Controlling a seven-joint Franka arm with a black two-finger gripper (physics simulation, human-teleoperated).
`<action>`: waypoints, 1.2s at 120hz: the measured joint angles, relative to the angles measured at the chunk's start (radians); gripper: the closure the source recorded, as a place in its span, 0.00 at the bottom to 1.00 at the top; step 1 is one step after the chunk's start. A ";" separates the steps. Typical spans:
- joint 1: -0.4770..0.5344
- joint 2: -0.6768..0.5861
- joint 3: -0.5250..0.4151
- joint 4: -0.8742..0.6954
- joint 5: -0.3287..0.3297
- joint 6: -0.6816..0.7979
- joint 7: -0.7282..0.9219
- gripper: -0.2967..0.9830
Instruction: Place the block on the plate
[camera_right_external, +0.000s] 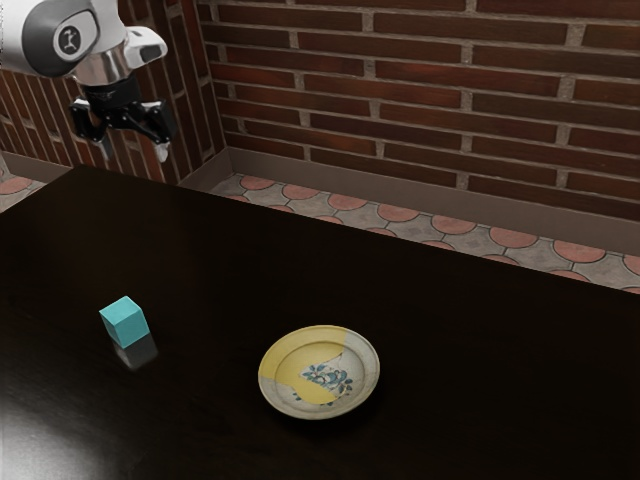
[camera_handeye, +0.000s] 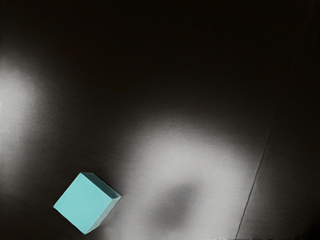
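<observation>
Nearest, below the middle of the exterior view, lies the plate, its face part yellow and part off-white, with a blue floral design. A little farther back, at the exterior view's lower left, sits the turquoise block, on the dark table and apart from the plate. The tabletop is glossy: a faint reflection shows by the block's base, and pale glare lies in the lower left corner. The wrist view has the block too, turned cornerwise, with its broad upper face and two narrow sides showing, and soft patches of light on the table near it.

At the upper left of the exterior view is the black gripper. Its fingers stand wide apart, pale at the tips, with nothing between them; it touches neither block nor plate. The white arm reaches in from the upper left corner, its hand held high and the fingers aimed down. A round dark badge on it bears a light mark too small to read.

Beyond the table come the floor of rounded reddish tiles, a grey-brown skirting, and red brick walls across the top of the frame
</observation>
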 joint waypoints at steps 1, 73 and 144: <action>-0.001 0.001 0.000 0.001 0.001 0.000 0.002 0.23; -0.002 0.108 0.055 -0.261 -0.023 0.082 0.194 0.24; 0.225 0.332 0.058 -0.277 -0.063 0.341 0.635 0.23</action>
